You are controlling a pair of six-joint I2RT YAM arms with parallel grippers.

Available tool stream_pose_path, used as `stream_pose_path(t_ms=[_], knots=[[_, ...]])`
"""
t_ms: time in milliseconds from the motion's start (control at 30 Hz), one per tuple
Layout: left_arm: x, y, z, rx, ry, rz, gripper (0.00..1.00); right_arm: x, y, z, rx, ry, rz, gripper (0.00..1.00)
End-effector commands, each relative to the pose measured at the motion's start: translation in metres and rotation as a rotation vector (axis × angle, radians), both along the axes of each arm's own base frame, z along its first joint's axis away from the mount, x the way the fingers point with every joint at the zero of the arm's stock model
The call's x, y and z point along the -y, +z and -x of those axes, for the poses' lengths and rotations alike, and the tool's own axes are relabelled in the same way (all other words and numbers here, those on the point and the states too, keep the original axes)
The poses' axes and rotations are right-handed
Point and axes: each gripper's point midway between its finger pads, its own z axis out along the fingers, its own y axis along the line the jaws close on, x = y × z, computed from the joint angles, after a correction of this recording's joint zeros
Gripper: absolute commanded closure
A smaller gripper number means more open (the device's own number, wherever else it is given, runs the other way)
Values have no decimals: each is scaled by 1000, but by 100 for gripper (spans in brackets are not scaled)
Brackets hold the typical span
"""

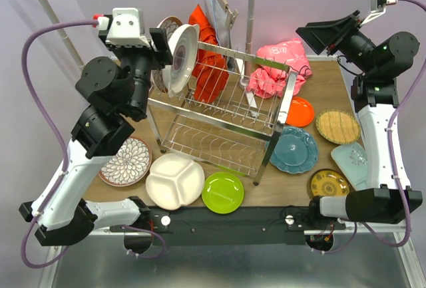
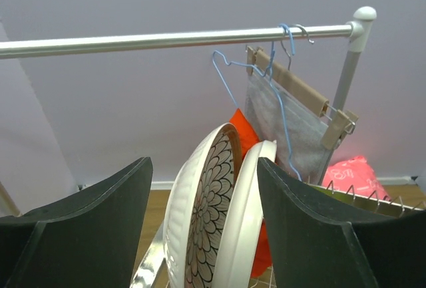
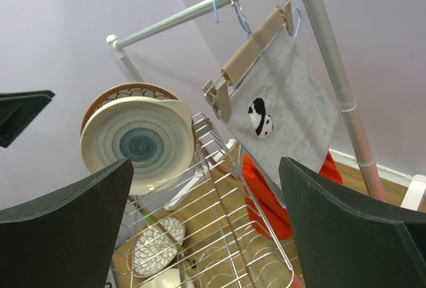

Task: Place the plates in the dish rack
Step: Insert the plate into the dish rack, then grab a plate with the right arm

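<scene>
Left wrist view: left gripper (image 2: 203,161) open, straddling two plates standing on edge, floral-patterned plate (image 2: 203,228) and white plate (image 2: 243,215) side by side. Left finger clear of the floral one, right finger just beside the white rim, nothing clamped. Top external view: same pair upright at far-left end of dish rack (image 1: 226,102), upper tier. Right gripper (image 1: 325,35) spread wide, holding nothing, raised near far-right corner of tabletop (image 1: 326,85), well apart from rack. White divided plate (image 1: 174,180) and lime green plate (image 1: 223,192) flat at near edge.
</scene>
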Motion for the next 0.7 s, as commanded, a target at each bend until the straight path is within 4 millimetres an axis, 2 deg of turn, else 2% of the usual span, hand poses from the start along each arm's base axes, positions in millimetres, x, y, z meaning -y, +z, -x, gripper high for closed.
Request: stream_pose_path(t_ms=[0, 67, 167, 267, 333, 433, 467, 600, 667], knots=[[-11, 31, 20, 84, -46, 113, 26, 4, -7, 9, 19, -18, 51, 0], [-13, 37, 26, 102, -66, 130, 25, 8, -14, 7, 16, -39, 79, 0], [-12, 41, 33, 120, -105, 161, 22, 21, -39, 0, -28, -107, 144, 0], [-6, 45, 42, 155, -180, 176, 20, 45, -80, -7, -153, -174, 185, 0], [-4, 52, 56, 192, -253, 242, 18, 62, -118, -10, -251, -219, 224, 0], [-1, 54, 65, 231, -308, 297, 16, 81, -168, -11, -375, -278, 308, 0], [0, 53, 65, 237, -314, 307, 16, 91, -191, -15, -437, -322, 333, 0], [6, 54, 66, 236, -347, 305, 16, 121, -256, -19, -607, -421, 459, 0], [12, 52, 66, 230, -371, 294, 16, 138, -277, -22, -673, -481, 492, 0]])
